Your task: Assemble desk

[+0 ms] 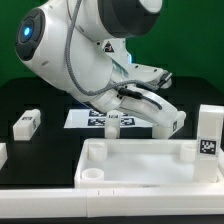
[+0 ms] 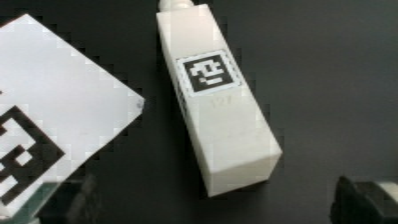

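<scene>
Exterior view: desk panel (image 1: 140,185) lies rim-up at the front of the black tabletop (image 1: 50,140). Inside the rim, two round corner sockets show at the exterior view's left end and one at the right; the rest of the tray floor reads plain white. Upright leg (image 1: 208,135) stands at the panel's near corner on the exterior view's right, tag toward the camera. I can't tell whether it is seated in a socket or just behind the rim. Loose leg (image 1: 27,122) lies flat, well apart, on the exterior view's left. Marker board (image 1: 95,117) lies behind the panel.

Arm (image 1: 70,55) leans down from the exterior view's upper left. Its wrist is tipped low over the marker board's edge, with the jaws close above the tabletop. Tagged leg (image 1: 113,122) sits under them, at the board.

Wrist view gives what the exterior view hides. The tagged leg (image 2: 222,100) lies flat on the tabletop, tag up, just beside a corner of the marker board (image 2: 54,110). A dark strip of tabletop runs between them, so they are apart. Jaws are spread wide: dark, blurred fingertips (image 2: 370,190) show at the frame edge on either side of the leg's near end, neither touching it. Nothing is pinched.

Only the exterior view shows the panel, sockets, upright leg and loose leg; the jaw gap is masked there by the wrist.
</scene>
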Controlling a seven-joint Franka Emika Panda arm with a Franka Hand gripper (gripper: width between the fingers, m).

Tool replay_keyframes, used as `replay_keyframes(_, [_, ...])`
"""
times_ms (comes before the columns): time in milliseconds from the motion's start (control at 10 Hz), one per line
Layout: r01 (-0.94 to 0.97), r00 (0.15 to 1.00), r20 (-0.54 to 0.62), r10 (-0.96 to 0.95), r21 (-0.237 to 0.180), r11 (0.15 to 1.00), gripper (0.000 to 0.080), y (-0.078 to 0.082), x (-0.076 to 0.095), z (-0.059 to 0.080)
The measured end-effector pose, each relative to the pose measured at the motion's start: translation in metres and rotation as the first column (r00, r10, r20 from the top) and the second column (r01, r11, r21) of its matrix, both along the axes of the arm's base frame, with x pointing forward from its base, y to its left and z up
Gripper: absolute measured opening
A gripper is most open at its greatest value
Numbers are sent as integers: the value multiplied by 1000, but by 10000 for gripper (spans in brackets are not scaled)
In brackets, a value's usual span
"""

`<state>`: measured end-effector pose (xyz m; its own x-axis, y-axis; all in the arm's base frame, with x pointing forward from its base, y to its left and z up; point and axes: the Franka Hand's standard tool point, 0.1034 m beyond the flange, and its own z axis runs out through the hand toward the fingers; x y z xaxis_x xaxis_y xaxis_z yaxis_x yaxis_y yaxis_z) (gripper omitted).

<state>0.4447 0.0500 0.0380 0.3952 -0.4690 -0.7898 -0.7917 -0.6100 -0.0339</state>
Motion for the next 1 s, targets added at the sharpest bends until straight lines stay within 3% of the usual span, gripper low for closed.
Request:
replay_keyframes(300, [-110, 990, 89, 107, 25, 994, 649, 34, 0, -20])
replay_keyframes(600, [-104, 991, 90, 102, 24, 994, 649, 31, 0, -20])
replay_keyframes(700, [-83, 994, 81, 80, 42, 996, 649, 32, -1, -19])
replay_keyframes(900, [-25, 1000, 7, 25, 115, 993, 649, 32, -11, -24])
replay_keyframes(1000, [-15, 1000, -23, 19, 128, 992, 649, 33, -13, -24])
